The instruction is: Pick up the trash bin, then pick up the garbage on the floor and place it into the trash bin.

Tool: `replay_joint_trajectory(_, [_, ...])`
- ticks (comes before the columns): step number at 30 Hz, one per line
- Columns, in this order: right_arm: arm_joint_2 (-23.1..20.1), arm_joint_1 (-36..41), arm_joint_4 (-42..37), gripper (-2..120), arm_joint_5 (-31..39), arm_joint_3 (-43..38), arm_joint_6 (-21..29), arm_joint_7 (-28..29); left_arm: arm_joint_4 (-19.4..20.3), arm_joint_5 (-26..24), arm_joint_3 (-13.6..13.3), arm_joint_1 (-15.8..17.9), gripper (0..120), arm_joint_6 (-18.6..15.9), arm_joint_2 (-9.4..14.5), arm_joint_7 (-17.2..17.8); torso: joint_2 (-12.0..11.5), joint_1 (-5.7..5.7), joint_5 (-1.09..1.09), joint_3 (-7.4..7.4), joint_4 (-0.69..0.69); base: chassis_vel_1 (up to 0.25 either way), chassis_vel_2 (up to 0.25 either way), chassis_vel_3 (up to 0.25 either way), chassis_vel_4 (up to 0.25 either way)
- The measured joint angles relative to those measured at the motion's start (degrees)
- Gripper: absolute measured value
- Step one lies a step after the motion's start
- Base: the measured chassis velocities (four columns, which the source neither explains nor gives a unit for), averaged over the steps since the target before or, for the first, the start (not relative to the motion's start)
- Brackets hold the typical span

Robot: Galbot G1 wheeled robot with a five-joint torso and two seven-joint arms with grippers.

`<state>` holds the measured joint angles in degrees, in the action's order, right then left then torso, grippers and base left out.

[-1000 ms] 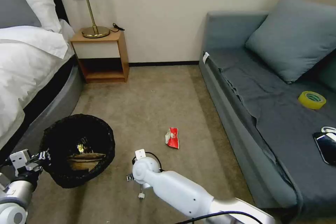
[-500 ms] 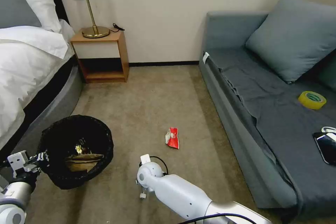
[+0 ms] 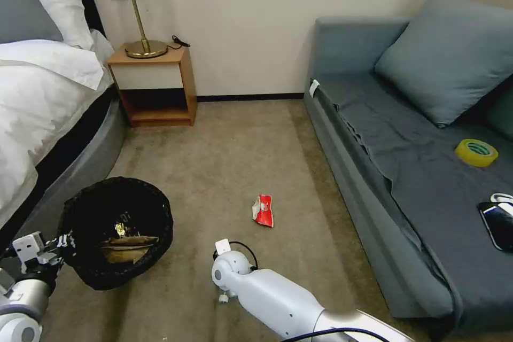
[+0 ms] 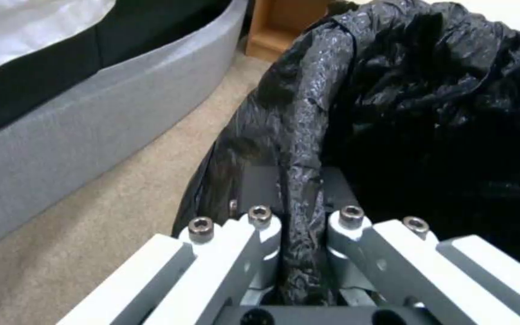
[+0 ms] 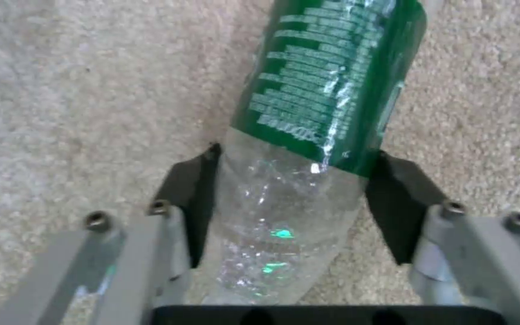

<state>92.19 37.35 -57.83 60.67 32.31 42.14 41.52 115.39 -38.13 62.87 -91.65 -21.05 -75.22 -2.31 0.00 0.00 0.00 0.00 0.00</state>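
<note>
- while the trash bin [image 3: 115, 232] hangs at the robot's left, pinched at its bagged rim by the left claw [image 4: 301, 216], that first step looks done.
- a crumpled brown paper bag [image 3: 124, 248] and a gold-red wrapper [image 3: 122, 230] already lie inside it.
- the right claw [image 5: 296, 194], low over the floor [image 3: 224, 160], straddles the clear bottle [image 5: 308, 135]; whether it grips yet cannot be told.
- the red snack packet [image 3: 263, 210] lies on the carpet, well apart from the bin, not yet collected.
</note>
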Motion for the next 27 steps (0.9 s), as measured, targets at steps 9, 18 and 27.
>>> replay_joint_trajectory(9, [0.0,0.3,-0.5,28,-0.7,-0.1,-0.3,-0.4,0.3,0.1,-0.2,0.0,4,0.0,0.1,0.0,0.0,0.00,0.00,0.00,0.00,0.000,0.000,0.000,0.000])
replay_joint_trajectory(18, [-3.8,-1.1,-9.8,20,1.8,-4.0,-0.9,3.9,0.4,0.1,-1.3,0.3,4,-0.2,0.1,0.1,0.0,0.00,0.00,0.00,0.00,0.000,0.000,0.000,0.000])
replay_joint_trajectory(27, [-13.3,-4.6,-27.7,20,3.5,-11.8,-3.3,8.0,0.7,0.6,-2.8,0.7,4,-0.5,-0.2,0.2,0.0,0.00,0.01,0.00,-0.01,0.000,0.000,0.000,0.000])
